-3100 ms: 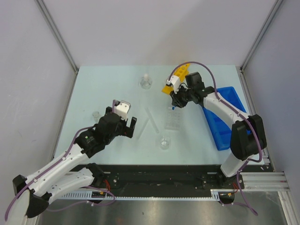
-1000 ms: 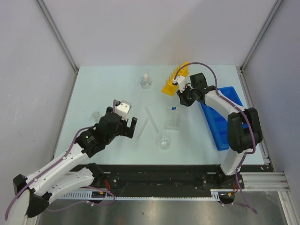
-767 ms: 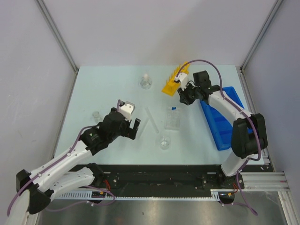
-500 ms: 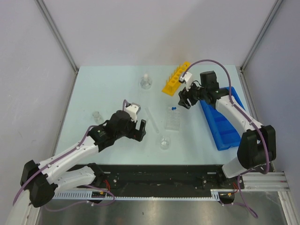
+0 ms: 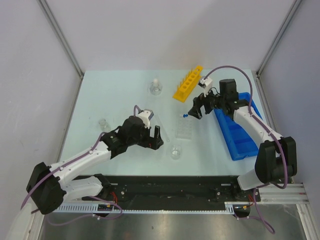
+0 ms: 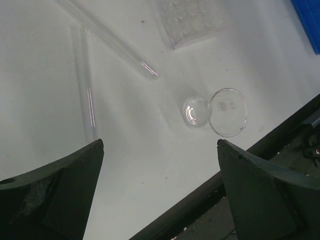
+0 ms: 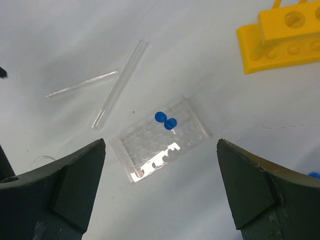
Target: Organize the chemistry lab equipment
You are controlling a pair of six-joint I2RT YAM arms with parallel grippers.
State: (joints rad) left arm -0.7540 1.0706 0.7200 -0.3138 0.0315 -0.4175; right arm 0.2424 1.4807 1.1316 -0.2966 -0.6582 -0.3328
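Centrally, clear welled tray [image 7: 145, 152]; two blue caps [image 7: 160, 117] at one edge.

Yellow holed rack [image 5: 188, 85] lies diag. far ctr-right on desk [image 5: 115, 95], blue compartmented bin [image 5: 240, 130] along rt edge, clear tray [image 5: 184, 128] flat mid-desk w/ two blue caps [image 7: 165, 120] at its far edge, stoppered flask [image 5: 156, 88] upright far-ctr, small beaker [image 5: 175, 152] near front.

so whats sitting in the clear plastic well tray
Two small blue caps side by side near one edge of the clear plastic well tray; the other wells look empty. Anything beneath the caps is hidden.
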